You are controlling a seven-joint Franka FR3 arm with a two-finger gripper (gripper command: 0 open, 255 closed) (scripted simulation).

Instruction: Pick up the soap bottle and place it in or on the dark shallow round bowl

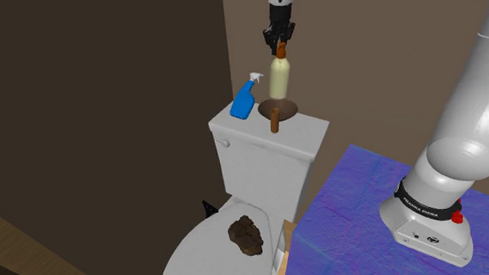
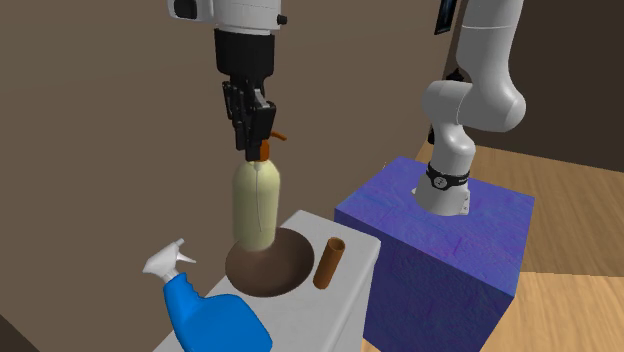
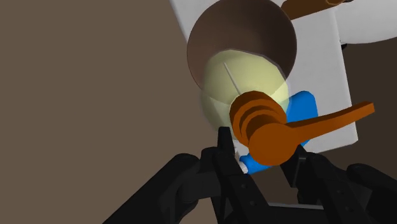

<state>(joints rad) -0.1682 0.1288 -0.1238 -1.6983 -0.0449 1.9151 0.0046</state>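
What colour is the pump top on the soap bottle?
Orange-brown. The pump top of the soap bottle shows best in the wrist view.

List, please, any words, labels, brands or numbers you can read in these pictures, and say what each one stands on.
No text can be read with confidence.
On the black band round the arm's base: white lettering, too small to read.
On the base foot below it: small marks, too small to read.
On the soap bottle, the blue spray bottle and the dark bowl: no text.

dark brown walls (image 1: 102, 79), light wooden floor (image 2: 570, 310), white toilet (image 1: 261, 161) against the wall, lid (image 1: 193, 260) down
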